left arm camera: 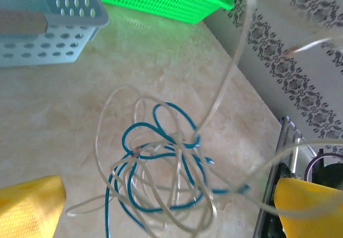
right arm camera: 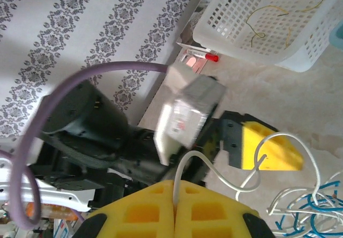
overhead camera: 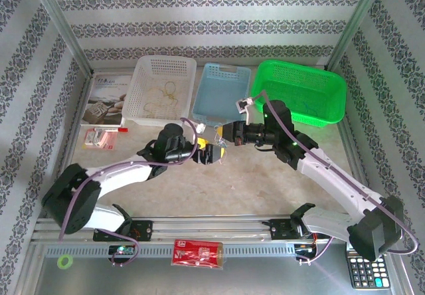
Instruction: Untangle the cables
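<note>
Though illegible, label (right arm camera: pixel 182 121) nr cables (right arm camera: pixel 300 212).

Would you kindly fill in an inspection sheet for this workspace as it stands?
Surface: beige marbled table.
Job's things: blue-green and white cables tangled, hanging from the right gripper; yellow cables in the white basket.
Clutter: blue basket, green basket, booklet, red packet, calculator.
Grippers: left gripper open, fingers either side of the tangle; right gripper shut on a white cable.
Cables: purple arm wires along both arms.
Surroundings: patterned walls.
</note>
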Motion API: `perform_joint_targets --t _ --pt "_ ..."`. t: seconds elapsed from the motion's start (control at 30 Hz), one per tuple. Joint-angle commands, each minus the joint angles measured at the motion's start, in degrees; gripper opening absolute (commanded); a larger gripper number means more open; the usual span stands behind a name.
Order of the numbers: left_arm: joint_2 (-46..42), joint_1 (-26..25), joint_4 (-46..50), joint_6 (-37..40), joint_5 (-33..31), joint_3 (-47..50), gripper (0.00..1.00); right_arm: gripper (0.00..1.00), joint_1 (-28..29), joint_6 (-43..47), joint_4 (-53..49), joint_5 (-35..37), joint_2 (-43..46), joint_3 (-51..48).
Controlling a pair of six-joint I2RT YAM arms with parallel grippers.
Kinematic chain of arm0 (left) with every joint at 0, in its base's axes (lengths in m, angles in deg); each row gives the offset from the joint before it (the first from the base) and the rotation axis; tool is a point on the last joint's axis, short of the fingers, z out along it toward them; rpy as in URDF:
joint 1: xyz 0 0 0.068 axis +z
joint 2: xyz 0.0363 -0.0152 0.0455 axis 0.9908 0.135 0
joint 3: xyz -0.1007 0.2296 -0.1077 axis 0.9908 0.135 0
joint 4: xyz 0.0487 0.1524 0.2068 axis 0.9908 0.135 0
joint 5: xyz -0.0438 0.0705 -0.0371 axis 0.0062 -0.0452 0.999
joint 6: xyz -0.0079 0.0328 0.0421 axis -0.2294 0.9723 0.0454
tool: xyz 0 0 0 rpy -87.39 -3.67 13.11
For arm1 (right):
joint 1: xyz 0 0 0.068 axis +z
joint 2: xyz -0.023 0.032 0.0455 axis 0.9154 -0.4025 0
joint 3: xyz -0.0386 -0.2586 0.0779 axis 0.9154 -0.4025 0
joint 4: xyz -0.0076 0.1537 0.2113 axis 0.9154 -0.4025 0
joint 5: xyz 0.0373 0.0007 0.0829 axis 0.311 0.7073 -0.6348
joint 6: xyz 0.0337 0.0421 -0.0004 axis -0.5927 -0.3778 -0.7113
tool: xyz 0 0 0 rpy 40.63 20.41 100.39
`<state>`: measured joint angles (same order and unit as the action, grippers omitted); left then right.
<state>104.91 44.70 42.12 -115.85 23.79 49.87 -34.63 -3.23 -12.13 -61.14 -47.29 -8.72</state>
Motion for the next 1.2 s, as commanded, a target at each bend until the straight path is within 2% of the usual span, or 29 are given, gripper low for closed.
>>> perform_joint_targets --t 0.0,0.07,0.17,0.37,0.4,0.57,0.7,0.9,1.17 --pt "4.15 -0.80 -9.21 -0.74 1.95 -2.40 1.00 0.00 0.72 -2.03 2.91 -2.19 -0.16 0.86" --pt "6.59 -0.78 -11.89 -1.76 1.81 -2.68 1.00 0.00 1.44 -2.66 3.37 -2.11 0.03 0.78" --pt "9.28 -0.78 -15.26 -3.16 1.55 -2.63 0.88 0.00 2.03 -3.50 3.63 -2.10 0.65 1.16" --pt "11.44 -0.69 -19.99 -5.40 1.37 -0.06 0.26 0.00 1.34 -3.95 3.45 -2.87 1.68 4.07" --pt "11.50 -0.69 -20.26 -5.68 1.29 0.67 0.20 0.00 1.16 -3.86 3.44 -2.96 1.61 4.72" --pt "10.71 -0.70 -20.53 -6.36 0.54 3.79 0.18 0.00 0.04 -3.08 3.45 -3.12 1.91 8.63" --pt "10.30 -0.69 -20.15 -6.38 0.00 6.05 0.23 0.00 -1.60 -2.46 3.59 -2.07 3.23 11.79" --pt "10.57 -0.69 -21.09 -6.95 -0.28 8.88 0.23 0.00 -4.70 -1.69 3.25 -0.86 6.06 15.98" --pt "9.77 -0.70 -22.55 -7.83 -0.96 11.44 0.24 0.00 -6.13 -2.25 3.01 0.03 8.37 15.00"
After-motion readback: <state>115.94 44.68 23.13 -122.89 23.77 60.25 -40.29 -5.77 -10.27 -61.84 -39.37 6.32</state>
